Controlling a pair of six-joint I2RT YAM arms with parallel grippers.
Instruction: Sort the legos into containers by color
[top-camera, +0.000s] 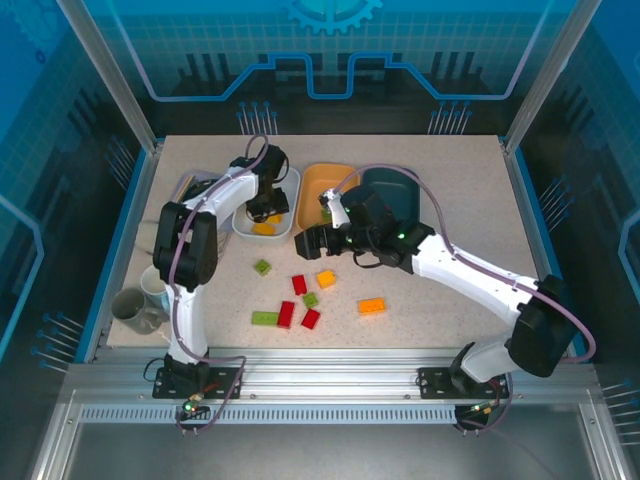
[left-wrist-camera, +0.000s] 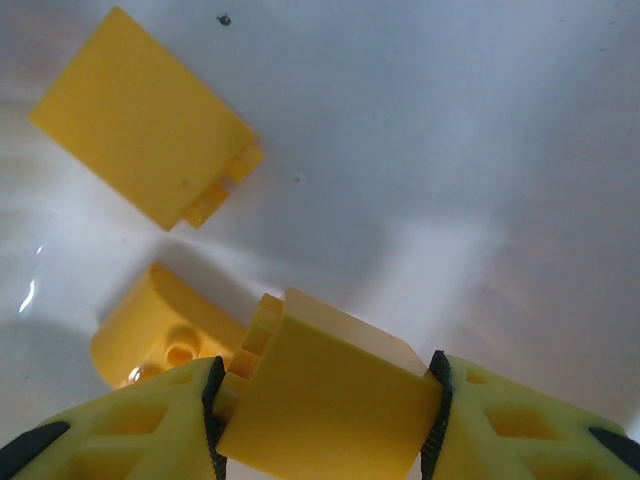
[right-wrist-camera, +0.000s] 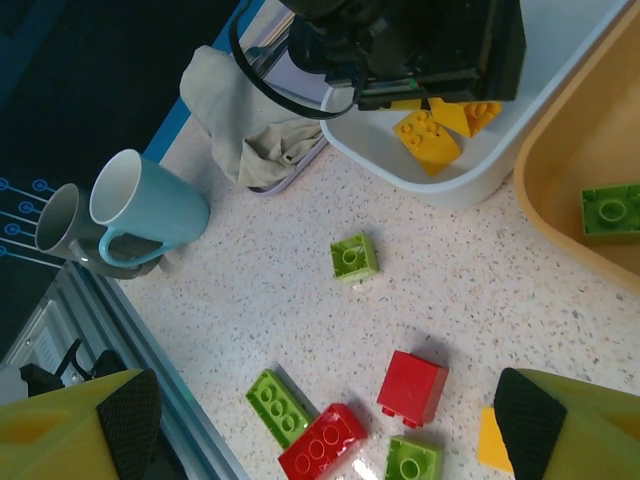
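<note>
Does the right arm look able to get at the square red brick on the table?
Probably yes. The right gripper is open above the table, and the red brick lies uncovered between its fingers in the wrist view, with nothing over it.

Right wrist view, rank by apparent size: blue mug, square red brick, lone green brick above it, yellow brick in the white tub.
1. Blue mug
2. square red brick, though nearer the camera
3. yellow brick
4. lone green brick
</note>
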